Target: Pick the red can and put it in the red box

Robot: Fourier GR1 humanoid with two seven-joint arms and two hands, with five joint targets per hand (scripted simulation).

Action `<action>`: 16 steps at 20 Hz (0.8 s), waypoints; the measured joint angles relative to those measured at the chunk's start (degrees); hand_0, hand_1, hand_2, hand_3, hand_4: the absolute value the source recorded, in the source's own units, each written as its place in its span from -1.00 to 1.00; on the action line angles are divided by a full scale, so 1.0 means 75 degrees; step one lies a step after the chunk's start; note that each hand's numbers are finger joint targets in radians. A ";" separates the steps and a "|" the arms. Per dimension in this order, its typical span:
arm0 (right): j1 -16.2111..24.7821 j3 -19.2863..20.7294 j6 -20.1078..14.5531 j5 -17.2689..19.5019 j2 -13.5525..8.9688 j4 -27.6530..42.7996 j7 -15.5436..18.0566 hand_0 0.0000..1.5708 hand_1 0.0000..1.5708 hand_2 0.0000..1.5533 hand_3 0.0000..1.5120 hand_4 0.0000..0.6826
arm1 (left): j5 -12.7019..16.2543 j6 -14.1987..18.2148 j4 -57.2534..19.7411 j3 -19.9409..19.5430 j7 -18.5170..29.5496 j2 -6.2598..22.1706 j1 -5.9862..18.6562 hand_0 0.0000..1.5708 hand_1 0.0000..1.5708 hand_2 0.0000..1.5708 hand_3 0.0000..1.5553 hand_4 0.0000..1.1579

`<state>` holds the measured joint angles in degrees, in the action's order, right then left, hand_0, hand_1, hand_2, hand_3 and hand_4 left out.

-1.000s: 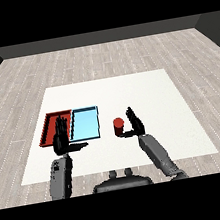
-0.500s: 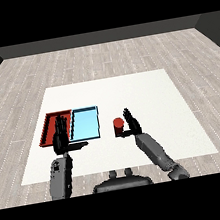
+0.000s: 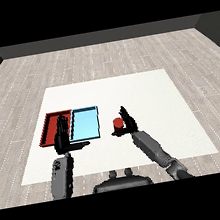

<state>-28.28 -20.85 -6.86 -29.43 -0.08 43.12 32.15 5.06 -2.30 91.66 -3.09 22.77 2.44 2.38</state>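
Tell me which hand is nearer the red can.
The right hand. It is right beside the red can, on its right side, fingers open. The left hand is far off to the can's left, past the light blue tray, overlapping the red tray.

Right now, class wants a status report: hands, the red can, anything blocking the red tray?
Right hand open beside red can, not gripping. Can upright on table, right of light blue tray. Left hand open, raised over red tray.
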 measured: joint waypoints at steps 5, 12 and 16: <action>-0.0405 -0.0644 -0.0267 -0.0753 0.0007 -0.0442 0.0222 -1.00 -1.00 -1.00 -1.00 -1.00 | 0.0051 -0.0071 -0.0066 -0.0059 0.0136 0.0025 -0.0070 -1.00 -1.00 -1.00 -1.00 -1.00; -0.0650 -0.1039 -0.0235 -0.1189 0.0010 -0.1050 0.0498 -1.00 -1.00 -1.00 -1.00 -1.00 | 0.0036 -0.0097 0.0237 0.0016 0.0197 -0.0022 -0.0411 -1.00 -1.00 -1.00 -1.00 -1.00; -0.0918 -0.1288 -0.0696 -0.1536 0.0011 -0.1245 0.0444 -0.35 -0.35 -0.14 -0.43 -1.00 | 0.0093 -0.0124 0.0253 -0.0058 0.0162 0.0029 -0.0361 -1.00 -1.00 -1.00 -1.00 -1.00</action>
<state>-35.16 -30.51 -12.08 -40.95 0.00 33.78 35.48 5.76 -3.23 93.55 -3.52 23.98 2.66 -0.33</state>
